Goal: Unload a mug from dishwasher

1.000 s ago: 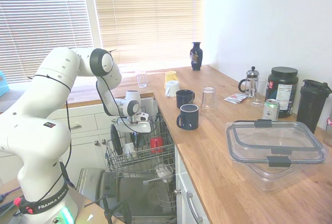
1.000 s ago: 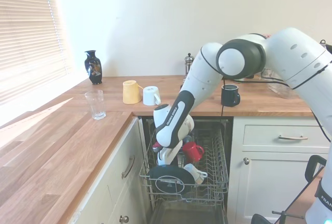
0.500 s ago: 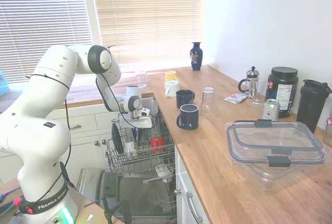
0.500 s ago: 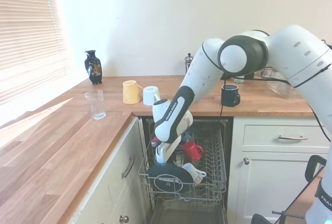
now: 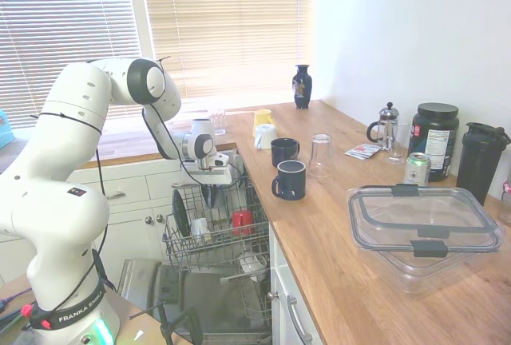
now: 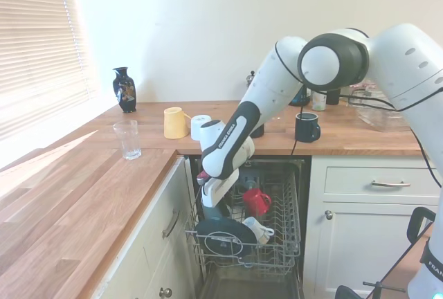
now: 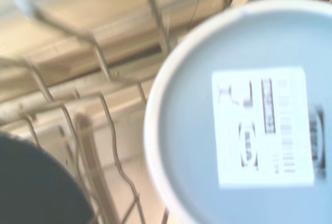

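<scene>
The gripper (image 6: 217,198) hangs over the pulled-out rack (image 5: 215,241) of the dishwasher (image 5: 207,297), and it looks clamped on the mug (image 6: 223,210), a small grey-blue shape showing just under the white fingers in the second exterior view. In the first exterior view the dark form below the hand (image 5: 210,194) sits above the rack wires, though it is too small and shaded there to make out the grip clearly. The wrist camera fills with the mug's pale round base (image 7: 244,115), a white label (image 7: 264,125) with blurred print stuck on it, and grey wire tines running beside it.

Down in the rack, the red cup (image 6: 257,201) sits just beside the held mug, a dark plate (image 6: 223,238) stands on edge at the front, and a white cup (image 6: 261,230) lies tilted next to it. The steel-lined door (image 5: 192,301) lies dropped open below.

Up on the wooden counter (image 5: 351,249), two navy mugs (image 5: 289,179) stand near the edge, with an upturned glass (image 5: 321,154) beyond them, a yellow cup (image 6: 174,122) and a white one (image 6: 200,125) upside down, and a clear lidded container (image 5: 423,229) further along.
</scene>
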